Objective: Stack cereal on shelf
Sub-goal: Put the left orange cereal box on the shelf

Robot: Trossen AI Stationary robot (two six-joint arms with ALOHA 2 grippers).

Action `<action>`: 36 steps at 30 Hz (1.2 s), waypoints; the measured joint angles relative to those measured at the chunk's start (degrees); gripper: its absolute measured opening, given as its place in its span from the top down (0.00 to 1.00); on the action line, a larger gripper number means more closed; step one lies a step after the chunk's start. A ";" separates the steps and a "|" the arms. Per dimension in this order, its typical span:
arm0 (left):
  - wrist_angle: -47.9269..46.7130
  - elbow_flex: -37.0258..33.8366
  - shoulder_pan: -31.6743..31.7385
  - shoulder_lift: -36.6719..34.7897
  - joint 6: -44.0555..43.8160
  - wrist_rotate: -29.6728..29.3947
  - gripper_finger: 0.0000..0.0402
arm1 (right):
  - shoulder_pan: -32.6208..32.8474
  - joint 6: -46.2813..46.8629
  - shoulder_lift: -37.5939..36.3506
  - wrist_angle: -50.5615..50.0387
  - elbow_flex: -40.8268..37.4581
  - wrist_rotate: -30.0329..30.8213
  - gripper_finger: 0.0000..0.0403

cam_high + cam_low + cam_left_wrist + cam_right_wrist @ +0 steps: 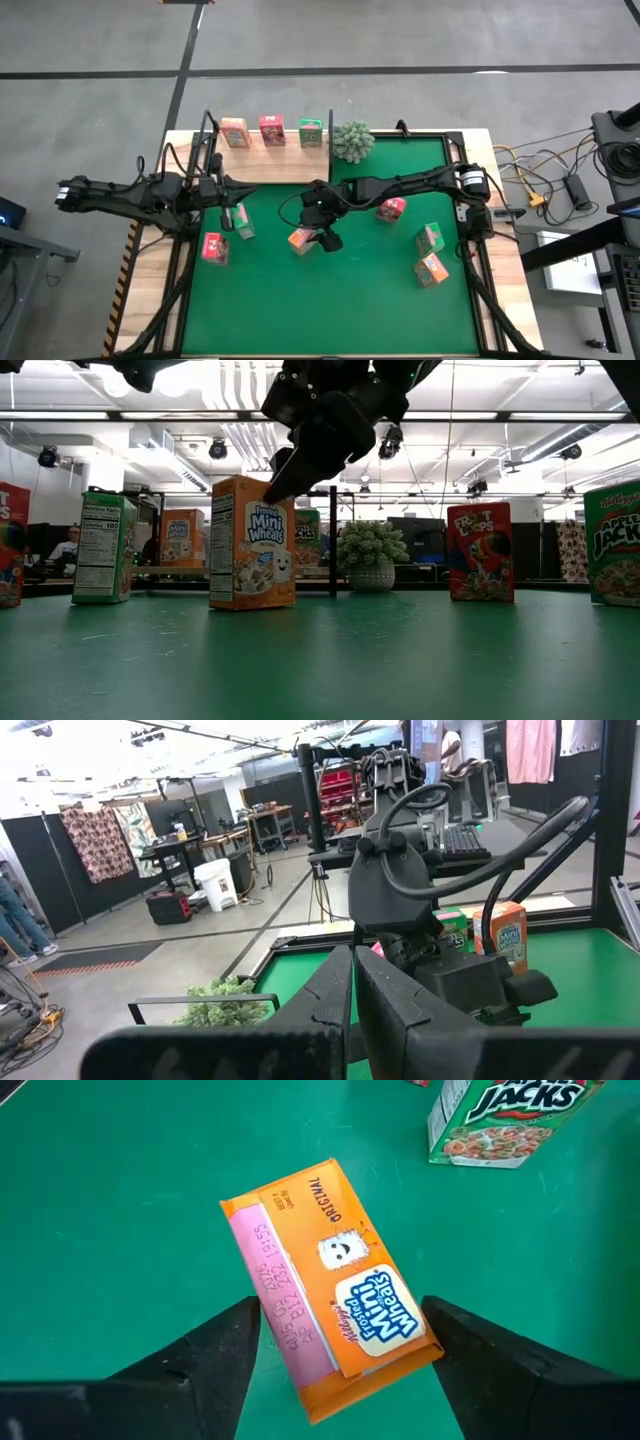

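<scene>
An orange cereal box [330, 1295] stands upright on the green mat [350, 300] near the middle. My right gripper [340, 1335] is open and comes down over it, one finger on each side of the box's top; in the low view it [290, 470] hangs at the box's top edge. The shelf [270, 165] lies at the far left, with an orange [234, 132], a pink-red [272, 130] and a green [311, 132] cereal box standing on it in a row. My left gripper [352, 985] is shut and holds nothing, level above the shelf's near edge [232, 192]. My right gripper straddles the top end [300, 1330] of the orange box, slanting down from above. Whether either finger [225, 1355] touches the cardboard, I cannot tell. The box stands upright with its bottom on the mat.
A bushy plant [352, 142] stands at the shelf's right end beside a black upright [330, 128]. More cereal boxes stand on the mat: green [240, 220] and pink-red [214, 247] at the left, and pink-red [391, 209], green [430, 238] and orange [431, 269] at the right.
</scene>
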 joint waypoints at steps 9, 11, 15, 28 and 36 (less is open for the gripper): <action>0.02 0.00 0.00 -0.02 0.00 0.00 1.00 | 0.00 0.54 0.00 0.04 0.00 -0.26 0.43; 0.00 0.00 0.00 -0.02 0.00 0.00 1.00 | 0.00 1.15 0.00 0.22 0.00 -0.24 0.44; 0.02 0.00 0.00 -0.04 0.00 0.00 1.00 | 0.00 1.57 0.00 0.78 0.00 -0.26 0.44; 1.00 0.00 0.00 -2.47 2.49 -0.02 1.00 | -1.31 9.42 -0.09 -0.10 9.67 3.64 0.44; 0.43 -0.02 0.00 -7.17 3.25 -0.02 1.00 | -3.63 7.80 1.40 -6.27 18.99 6.18 0.44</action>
